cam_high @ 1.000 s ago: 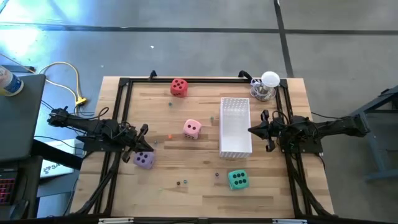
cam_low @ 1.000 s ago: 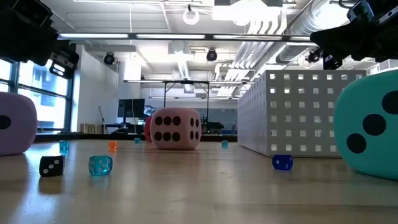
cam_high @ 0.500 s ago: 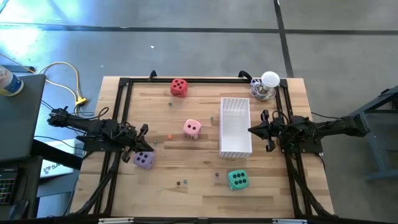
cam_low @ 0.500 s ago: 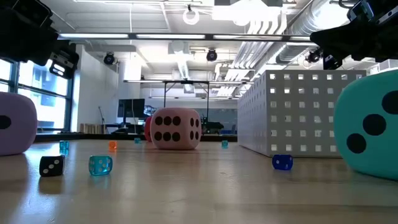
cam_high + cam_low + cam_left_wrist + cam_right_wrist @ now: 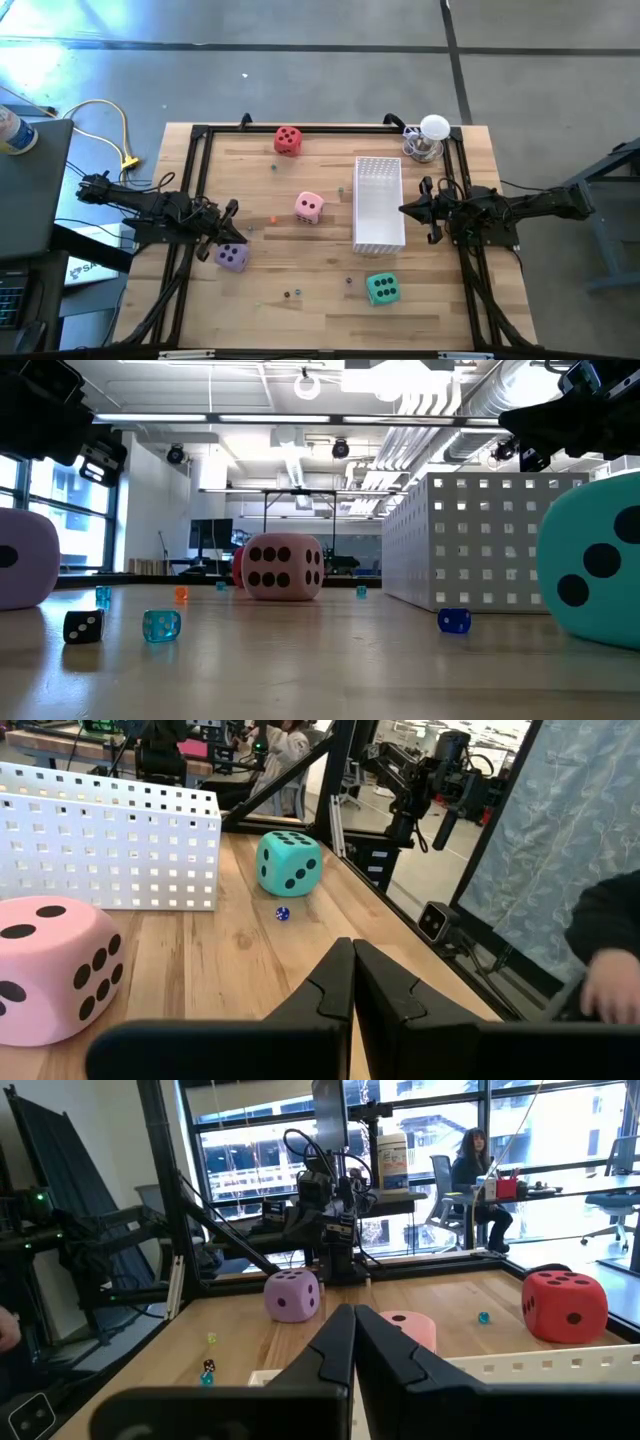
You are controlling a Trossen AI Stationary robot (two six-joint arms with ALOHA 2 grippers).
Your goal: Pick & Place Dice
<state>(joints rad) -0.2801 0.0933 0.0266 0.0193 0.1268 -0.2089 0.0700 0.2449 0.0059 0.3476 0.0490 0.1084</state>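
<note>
**Four big dice out, bin empty**

Wooden planks fill the table (image 5: 330, 300) seen from above, framed by a dark rail. My left gripper (image 5: 226, 222) rests at the left edge, just beside the purple die (image 5: 232, 258). My right gripper (image 5: 412, 209) sits at the right edge, its tip close to the white bin (image 5: 378, 203). The red die (image 5: 288, 140) lies near the far rail, the pink die (image 5: 309, 207) mid-table just left of the bin, and the green die (image 5: 382, 289) toward the near edge. The bin holds no die that I can see, so I judge nothing is placed yet and all four remain to be moved.

From table height, the pink die stands in the middle with a sliver of red behind it, the purple die at one edge and the green die at the other. Tiny dice (image 5: 160, 625) are scattered on the wood, and both grippers hang clear of the surface.

My left wrist camera shows my fingers (image 5: 330, 990) pressed together, holding nothing, with the pink and green dice and the bin ahead.

My right wrist camera shows the same: fingers (image 5: 335, 1345) closed and empty, the bin's rim just ahead, and the purple, pink and red dice beyond it. A person sits in the room behind.
</note>
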